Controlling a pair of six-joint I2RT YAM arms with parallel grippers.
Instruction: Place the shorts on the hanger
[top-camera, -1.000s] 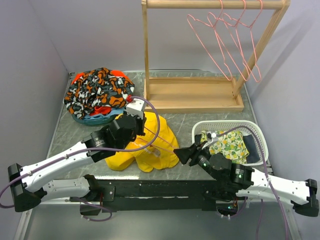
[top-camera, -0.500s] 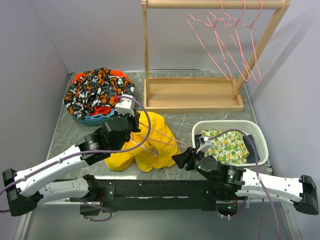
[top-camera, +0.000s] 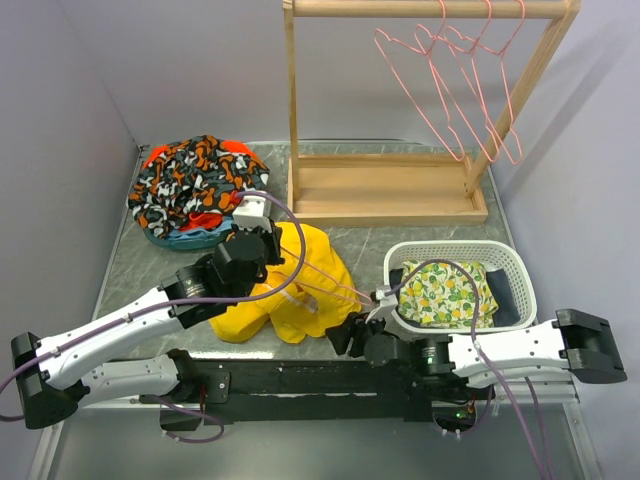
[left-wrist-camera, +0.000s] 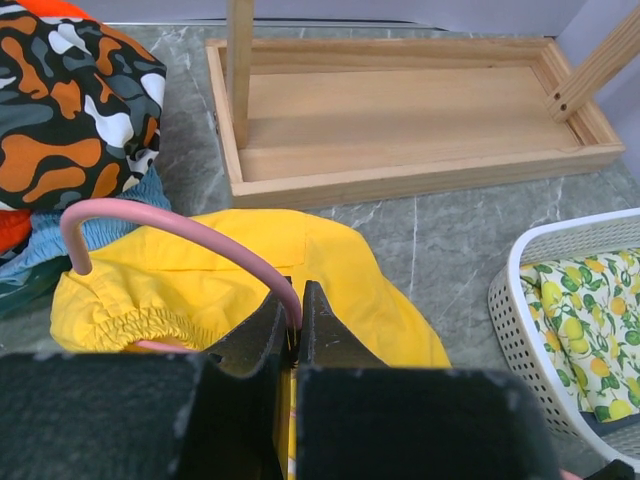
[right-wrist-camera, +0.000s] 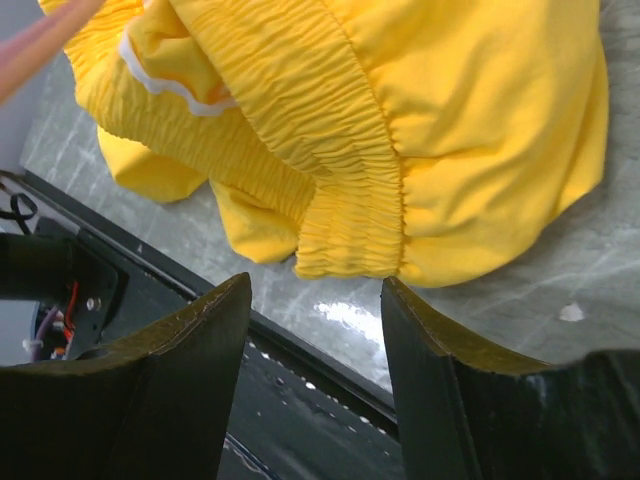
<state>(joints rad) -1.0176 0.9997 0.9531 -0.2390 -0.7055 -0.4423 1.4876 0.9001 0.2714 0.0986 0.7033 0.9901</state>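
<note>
Standing here, the two look like twins: the white-shelled left arm (top-camera: 110, 330) and the white-shelled right arm (top-camera: 505, 347), each broken up by glossy black joint housings. A thin purple cable (top-camera: 300, 250) trails off each. A small white camera block (top-camera: 250, 210) caps the left wrist. The black matte fingers (left-wrist-camera: 340, 340) of the left gripper (left-wrist-camera: 298, 295) are scuffed and dusty. Both share a black base rail (top-camera: 300, 385) with red wires.

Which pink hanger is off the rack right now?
The hanger over the yellow shorts, its hook pinched in the left gripper; the other hangers hang from the wooden rack's rail.
</note>
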